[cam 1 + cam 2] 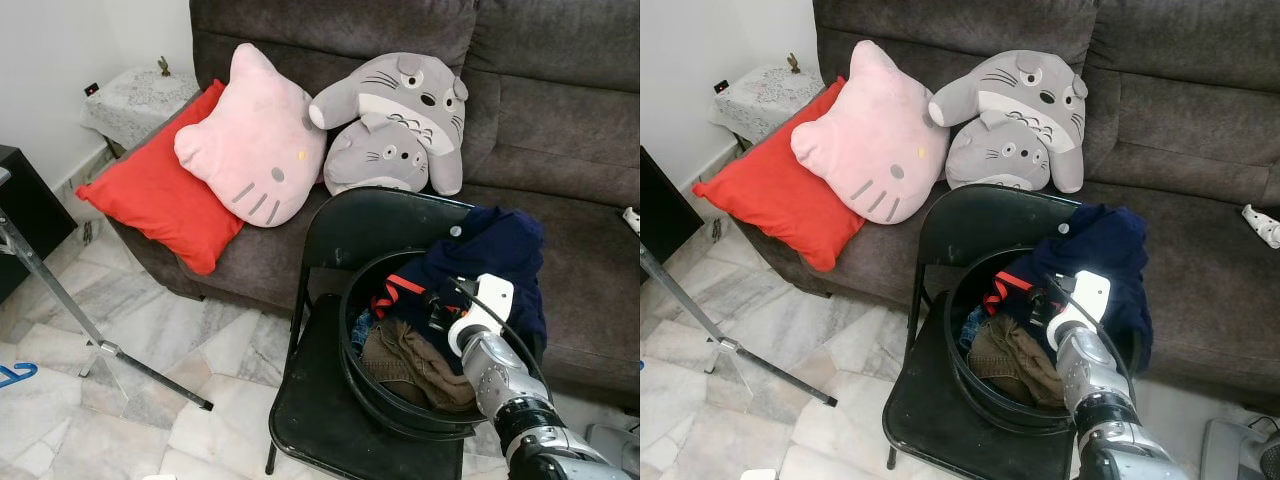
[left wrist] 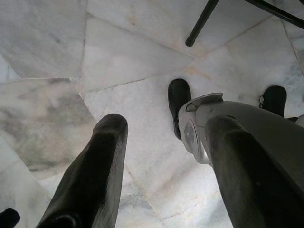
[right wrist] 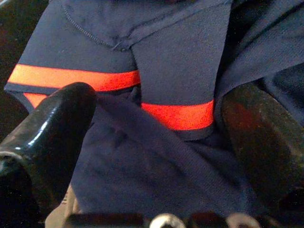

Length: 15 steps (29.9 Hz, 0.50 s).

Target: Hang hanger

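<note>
A black round basket (image 1: 349, 345) full of clothes stands on a black folding chair (image 1: 345, 228). A navy garment (image 1: 500, 250) with orange stripes (image 3: 175, 115) drapes over the basket's far right rim, and a brown cloth (image 1: 412, 362) lies lower inside. My right gripper (image 1: 437, 301) reaches into the basket from the front right. In the right wrist view it (image 3: 156, 142) is open, with the navy striped cloth lying between the fingers. A blue hanger-like piece (image 1: 12, 375) lies on the floor at the far left edge. My left gripper (image 2: 161, 180) hangs open above the marble floor.
A dark sofa (image 1: 560, 120) runs behind the chair with a red cushion (image 1: 160, 200), a pink cat plush (image 1: 255, 150) and grey plush toys (image 1: 400, 125). A metal stand leg (image 1: 60, 300) slants across the floor on the left. A black cabinet (image 1: 25, 215) stands far left.
</note>
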### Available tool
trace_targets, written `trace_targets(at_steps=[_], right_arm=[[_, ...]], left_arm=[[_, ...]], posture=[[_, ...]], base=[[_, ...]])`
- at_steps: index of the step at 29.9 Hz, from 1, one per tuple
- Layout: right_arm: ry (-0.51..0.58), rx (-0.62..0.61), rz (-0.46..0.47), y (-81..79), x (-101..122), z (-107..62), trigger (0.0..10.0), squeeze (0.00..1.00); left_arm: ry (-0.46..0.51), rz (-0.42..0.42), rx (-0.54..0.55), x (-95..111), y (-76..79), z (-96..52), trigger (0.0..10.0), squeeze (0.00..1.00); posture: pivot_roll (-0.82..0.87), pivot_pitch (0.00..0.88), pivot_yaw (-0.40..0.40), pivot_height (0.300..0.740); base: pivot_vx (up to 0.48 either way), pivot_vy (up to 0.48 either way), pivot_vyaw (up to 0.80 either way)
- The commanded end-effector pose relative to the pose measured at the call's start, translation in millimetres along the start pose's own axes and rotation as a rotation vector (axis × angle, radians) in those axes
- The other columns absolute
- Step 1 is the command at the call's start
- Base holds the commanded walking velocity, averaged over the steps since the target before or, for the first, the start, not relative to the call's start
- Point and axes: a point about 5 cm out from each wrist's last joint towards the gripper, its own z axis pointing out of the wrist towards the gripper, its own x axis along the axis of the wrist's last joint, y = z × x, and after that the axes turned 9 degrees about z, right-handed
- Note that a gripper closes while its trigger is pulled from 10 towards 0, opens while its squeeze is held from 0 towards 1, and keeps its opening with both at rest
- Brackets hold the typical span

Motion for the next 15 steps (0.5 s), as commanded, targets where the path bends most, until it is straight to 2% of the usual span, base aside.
trace_targets(at_steps=[1,7,9,15], right_arm=[[0.047,-0.01,-0.008,-1.4,12,1.3,10.0,0.0],[0.131,-0.023,0.02,-2.3,24,0.8,10.0,0.0],[0.161,0.016,0.038,-9.5,28,0.7,10.0,0.0],[0.168,-0.003,0.047,-12.3,20,-2.0,10.0,0.0]], left_arm=[[-0.048,0.006,-0.001,-13,-0.7,-2.8,10.0,0.0],[-0.047,0.009,-0.01,-12,1.5,-2.3,10.0,0.0],[-0.044,0.007,-0.017,-12,3.0,-2.1,10.0,0.0],[-0.046,0.002,-0.024,-13,4.6,-2.2,10.0,0.0]], posture=[[-0.04,0.178,0.023,0.74],[-0.04,0.167,0.021,0.74],[-0.05,0.156,0.012,0.74],[-0.06,0.147,0.002,0.74]], base=[[0.0,0.0,0.0],[0.0,0.0,0.0],[0.0,0.0,0.0],[0.0,0.0,0.0]])
